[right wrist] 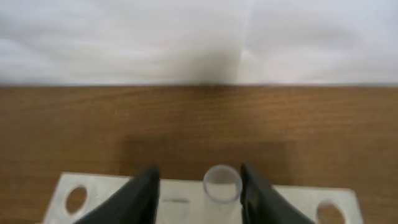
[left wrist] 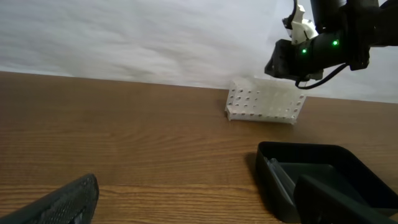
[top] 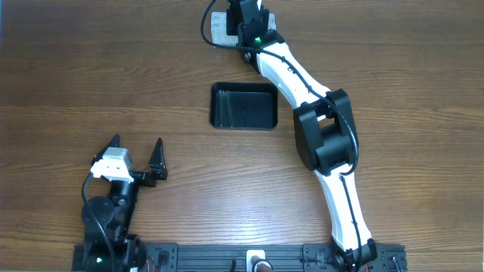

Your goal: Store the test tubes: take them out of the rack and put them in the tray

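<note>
The white test tube rack (top: 221, 29) stands at the far edge of the table, also seen as a perforated block (left wrist: 264, 102). My right gripper (top: 242, 19) hangs directly over it. Its own view shows it (right wrist: 199, 171) open, its fingers either side of a clear test tube (right wrist: 222, 184) standing upright in the rack (right wrist: 298, 202); the right finger is close against the tube. The black tray (top: 243, 106) sits mid-table, nearer than the rack, with what look like clear tubes along its left wall. My left gripper (top: 138, 143) rests open and empty at the near left.
The right arm (top: 318, 121) stretches diagonally just right of the tray. The tray (left wrist: 311, 171) lies between my left gripper (left wrist: 196, 190) and the rack. Bare wood surrounds the left gripper. A white wall backs the table's far edge.
</note>
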Controlling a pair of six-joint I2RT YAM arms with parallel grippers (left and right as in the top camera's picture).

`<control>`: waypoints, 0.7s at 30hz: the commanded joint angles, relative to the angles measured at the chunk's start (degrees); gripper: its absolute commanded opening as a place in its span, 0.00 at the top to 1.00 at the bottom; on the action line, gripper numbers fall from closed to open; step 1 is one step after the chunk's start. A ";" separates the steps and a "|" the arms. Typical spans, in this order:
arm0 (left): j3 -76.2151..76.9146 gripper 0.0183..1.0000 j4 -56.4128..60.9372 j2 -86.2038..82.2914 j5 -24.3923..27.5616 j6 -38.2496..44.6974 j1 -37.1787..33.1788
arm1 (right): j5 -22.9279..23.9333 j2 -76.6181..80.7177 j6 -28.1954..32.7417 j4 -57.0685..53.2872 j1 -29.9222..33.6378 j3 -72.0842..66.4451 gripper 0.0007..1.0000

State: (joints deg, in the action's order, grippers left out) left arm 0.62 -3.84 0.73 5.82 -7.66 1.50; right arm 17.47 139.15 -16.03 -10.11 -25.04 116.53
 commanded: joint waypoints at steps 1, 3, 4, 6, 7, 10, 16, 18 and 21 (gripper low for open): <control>-0.28 0.00 -0.09 -0.35 0.55 0.85 -0.22 | 2.12 0.83 0.74 -0.22 0.26 1.57 0.73; -0.28 0.00 -0.09 -0.35 0.55 0.85 -0.22 | 2.14 0.83 1.44 -0.28 0.28 1.57 0.74; -0.28 0.00 -0.09 -0.35 0.55 0.85 -0.22 | 2.12 0.83 1.51 -0.31 0.28 1.57 0.74; -0.28 0.00 -0.09 -0.35 0.55 0.85 -0.24 | 2.14 0.83 1.51 -0.57 0.31 1.57 0.77; -0.28 0.00 -0.09 -0.35 0.55 0.85 -0.24 | 2.14 0.83 1.51 -0.68 0.33 1.57 0.79; -0.28 0.00 -0.09 -0.35 0.55 0.85 -0.22 | 2.49 0.83 1.51 -0.90 0.39 1.57 0.82; -0.28 0.00 -0.09 -0.35 0.55 0.85 -0.24 | 3.19 0.83 1.51 -1.27 0.42 1.57 0.86; -0.28 0.00 -0.09 -0.35 0.55 0.85 -0.24 | 3.19 0.83 1.51 -1.27 0.42 1.57 0.87; -0.28 0.00 -0.09 -0.35 0.55 0.83 -0.24 | 3.19 0.79 1.51 -1.22 0.37 1.60 0.89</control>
State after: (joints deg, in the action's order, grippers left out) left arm 0.62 -3.84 0.73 5.82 -7.66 1.50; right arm 19.35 139.15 -14.76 -11.22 -24.99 116.60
